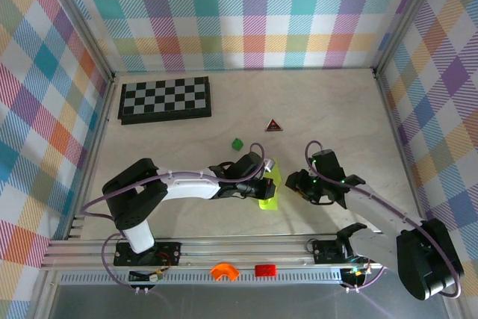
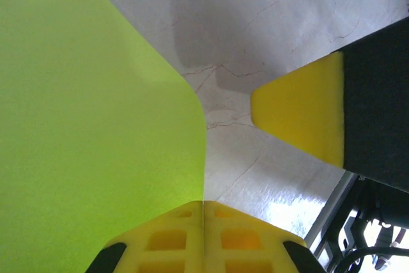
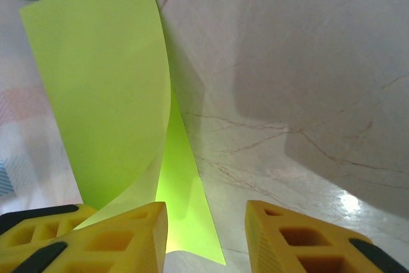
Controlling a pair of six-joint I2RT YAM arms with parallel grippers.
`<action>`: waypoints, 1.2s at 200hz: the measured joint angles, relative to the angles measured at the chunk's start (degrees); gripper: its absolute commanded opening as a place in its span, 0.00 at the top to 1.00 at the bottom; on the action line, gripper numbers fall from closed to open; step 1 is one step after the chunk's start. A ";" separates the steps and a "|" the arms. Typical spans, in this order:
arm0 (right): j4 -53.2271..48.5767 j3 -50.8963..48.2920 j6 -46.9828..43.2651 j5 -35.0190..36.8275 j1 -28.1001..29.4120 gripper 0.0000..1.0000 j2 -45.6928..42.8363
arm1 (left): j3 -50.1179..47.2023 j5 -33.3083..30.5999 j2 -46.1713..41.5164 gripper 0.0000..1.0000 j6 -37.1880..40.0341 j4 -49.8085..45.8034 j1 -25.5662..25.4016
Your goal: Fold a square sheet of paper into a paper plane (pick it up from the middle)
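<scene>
The paper plane [image 1: 269,184] is a lime yellow-green folded sheet standing on edge on the pale table, just right of centre. My left gripper [image 1: 262,182] is shut on it. In the left wrist view the paper [image 2: 96,126] runs down into the seam of the closed left gripper [image 2: 203,208]. A yellow finger of the right gripper [image 2: 300,116] shows beyond it. My right gripper [image 1: 294,183] stands open just right of the paper. In the right wrist view the curled sheet [image 3: 108,94] rises ahead, its lower flap reaching into the gap of the right gripper [image 3: 206,215] beside the left finger [image 3: 128,234].
A folded chessboard [image 1: 165,99] lies at the back left. A tiny green block [image 1: 237,143] and a dark triangular piece [image 1: 274,126] sit behind the grippers. An orange piece [image 1: 223,271] and a red piece [image 1: 265,270] rest on the front rail. Plaid walls enclose the table.
</scene>
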 measured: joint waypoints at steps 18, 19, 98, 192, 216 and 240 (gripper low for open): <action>0.96 -0.04 0.20 -1.70 0.00 0.69 0.44 | -0.90 -0.09 -0.15 1.00 -0.15 0.17 0.15; 1.05 -0.04 0.20 -1.77 0.00 0.69 0.44 | -0.96 -0.09 -0.15 1.00 -0.15 0.17 0.17; 7.78 -3.89 4.11 -5.95 3.65 0.84 0.81 | -4.39 -1.38 -1.57 1.00 -1.51 -0.04 1.46; 14.32 -3.91 8.44 -2.43 13.73 0.89 8.61 | -4.39 -1.36 -1.57 0.93 -1.62 -0.42 1.46; 14.58 -3.82 8.41 -1.33 14.29 0.91 11.26 | -4.39 -1.33 -1.62 0.91 -1.62 -0.42 1.46; 12.28 -2.29 7.21 0.04 14.32 0.91 12.04 | -4.39 -1.33 -1.64 0.89 -1.60 -0.48 1.46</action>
